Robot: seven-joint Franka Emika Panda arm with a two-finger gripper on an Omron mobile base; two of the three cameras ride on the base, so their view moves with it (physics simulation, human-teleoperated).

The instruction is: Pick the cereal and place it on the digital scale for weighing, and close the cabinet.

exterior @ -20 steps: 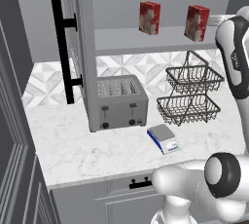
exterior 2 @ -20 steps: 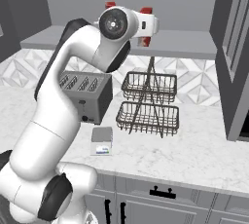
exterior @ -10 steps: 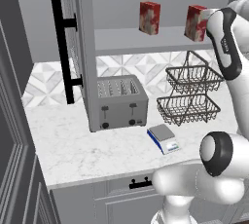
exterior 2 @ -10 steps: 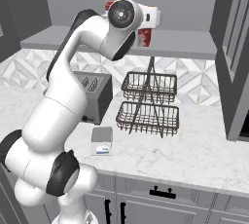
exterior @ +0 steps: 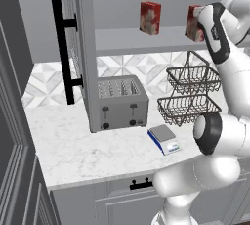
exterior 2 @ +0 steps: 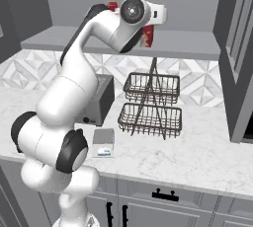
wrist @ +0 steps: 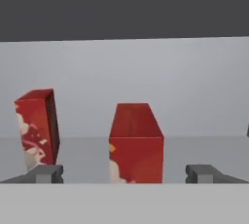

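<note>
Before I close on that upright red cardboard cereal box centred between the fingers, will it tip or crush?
The red cardboard cereal box stands tall on a narrow base on the grey cabinet shelf, so a nudge would probably tip it. It looks like thin card, probably light, and may dent under a hard squeeze. The open gripper straddles it; its flat sides should grip evenly.

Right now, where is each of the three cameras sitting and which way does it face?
Left base view: behind the arm's left, looking forward and down at the toaster, digital scale and open cabinet; arm at right.
Right base view: behind its right, same counter; arm at left. Both share the wire baskets.
Hand view: on the hand, facing the cereal between the gripper fingertips, look-alike box beside.
</note>
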